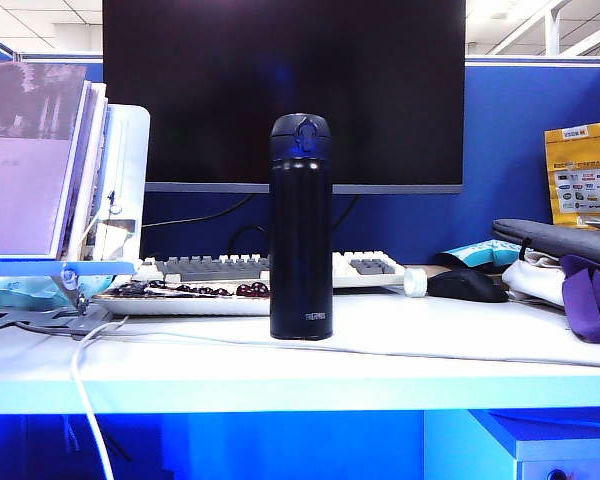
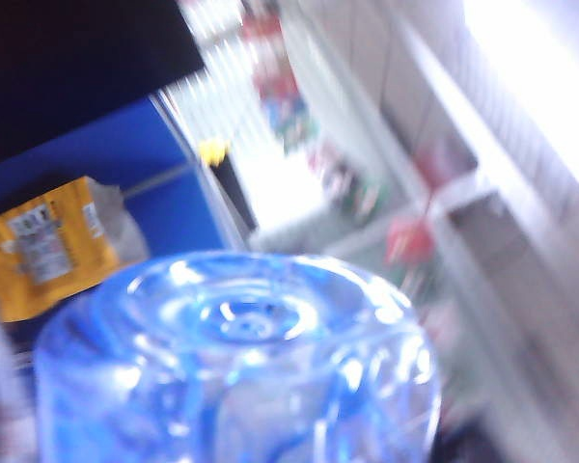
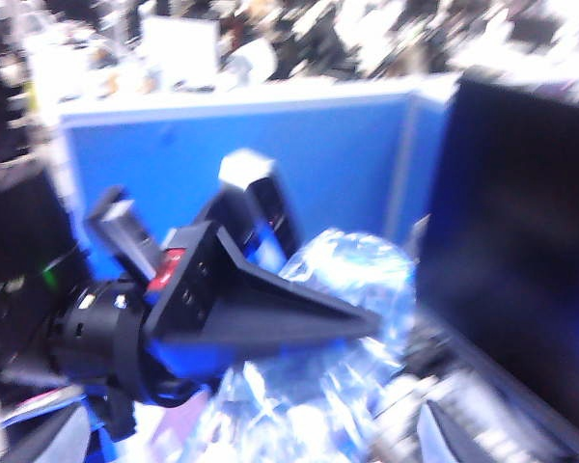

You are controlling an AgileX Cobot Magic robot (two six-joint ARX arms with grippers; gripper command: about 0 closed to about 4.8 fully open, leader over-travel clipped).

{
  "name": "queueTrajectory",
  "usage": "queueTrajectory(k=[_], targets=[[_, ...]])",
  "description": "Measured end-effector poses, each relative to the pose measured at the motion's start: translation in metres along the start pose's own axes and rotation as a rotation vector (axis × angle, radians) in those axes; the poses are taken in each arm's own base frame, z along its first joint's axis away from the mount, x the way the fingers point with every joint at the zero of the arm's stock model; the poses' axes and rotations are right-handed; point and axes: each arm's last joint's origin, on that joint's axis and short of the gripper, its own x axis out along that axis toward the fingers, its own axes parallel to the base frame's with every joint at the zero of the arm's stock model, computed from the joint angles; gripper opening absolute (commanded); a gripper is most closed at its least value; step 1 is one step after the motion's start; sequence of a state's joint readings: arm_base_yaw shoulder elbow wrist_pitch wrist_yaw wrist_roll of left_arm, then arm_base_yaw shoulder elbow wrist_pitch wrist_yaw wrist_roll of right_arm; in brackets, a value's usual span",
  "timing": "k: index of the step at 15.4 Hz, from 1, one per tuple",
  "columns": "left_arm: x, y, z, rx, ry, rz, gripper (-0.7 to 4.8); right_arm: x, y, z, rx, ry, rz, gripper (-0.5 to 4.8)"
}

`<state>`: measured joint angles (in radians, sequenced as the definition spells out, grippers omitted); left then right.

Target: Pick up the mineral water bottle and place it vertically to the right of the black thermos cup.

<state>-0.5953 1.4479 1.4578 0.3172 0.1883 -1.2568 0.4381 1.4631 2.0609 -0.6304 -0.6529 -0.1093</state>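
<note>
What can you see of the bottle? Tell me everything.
The bottle is clear, crinkled plastic, glinting blue-white. The left gripper clamps its side, holding it before the blue partition, beside the monitor. The left wrist view faces its round, dimpled base. Cap and label are not visible. The exterior view misses it. The right gripper does not touch it.

I read small white "THERMOS" lettering near the base of the black thermos cup (image 1: 301, 228); other print is too blurred.

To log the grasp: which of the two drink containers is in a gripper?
The mineral water bottle, clear and crinkled, in the left gripper; the black thermos cup stands free on the desk. Right gripper empty.
</note>
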Motion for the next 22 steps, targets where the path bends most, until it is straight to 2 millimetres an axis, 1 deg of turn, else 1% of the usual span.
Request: queueTrajectory(k=[2,4,6,8,11,13,15,16,17,19,20,22], targets=[[0.000,-0.006,0.005,-0.182,-0.119,-0.052,0.22,-0.007,0.003,0.006,-0.040,-0.025,-0.068,4.79],[-0.002,-0.013,0.010,-0.322,-0.228,-0.128,0.23,-0.007,0.002,0.006,-0.063,-0.021,-0.080,4.79],[-0.003,-0.016,0.014,-0.444,-0.300,-0.181,0.25,-0.007,0.003,0.007,-0.110,-0.027,-0.082,4.79],[-0.004,-0.020,0.014,-0.563,-0.294,-0.242,0.25,-0.006,0.002,0.006,-0.192,-0.021,-0.084,4.79],[-0.004,-0.020,0.015,-0.710,-0.278,-0.270,0.25,0.000,-0.003,0.004,-0.316,-0.022,-0.081,4.79],[-0.004,-0.022,0.015,-0.762,-0.269,-0.298,0.25,0.003,-0.005,0.004,-0.396,-0.027,-0.083,4.79],[-0.006,-0.028,0.016,-0.776,-0.260,-0.362,0.25,0.010,-0.009,0.006,-0.464,-0.077,-0.068,4.79],[-0.007,-0.030,0.017,-0.775,-0.257,-0.393,0.25,0.019,-0.016,0.003,-0.534,-0.094,-0.057,4.79],[-0.008,-0.031,0.017,-0.773,-0.256,-0.402,0.25,0.025,-0.020,0.001,-0.565,-0.107,-0.048,4.79],[-0.008,-0.032,0.018,-0.772,-0.254,-0.417,0.25,0.040,-0.028,-0.007,-0.584,-0.135,0.015,4.79],[-0.008,-0.032,0.018,-0.772,-0.254,-0.417,0.25,0.042,-0.029,-0.006,-0.604,-0.163,0.039,4.79],[-0.008,-0.032,0.018,-0.773,-0.254,-0.415,0.25,0.042,-0.027,0.003,-0.694,-0.278,0.089,4.79]])
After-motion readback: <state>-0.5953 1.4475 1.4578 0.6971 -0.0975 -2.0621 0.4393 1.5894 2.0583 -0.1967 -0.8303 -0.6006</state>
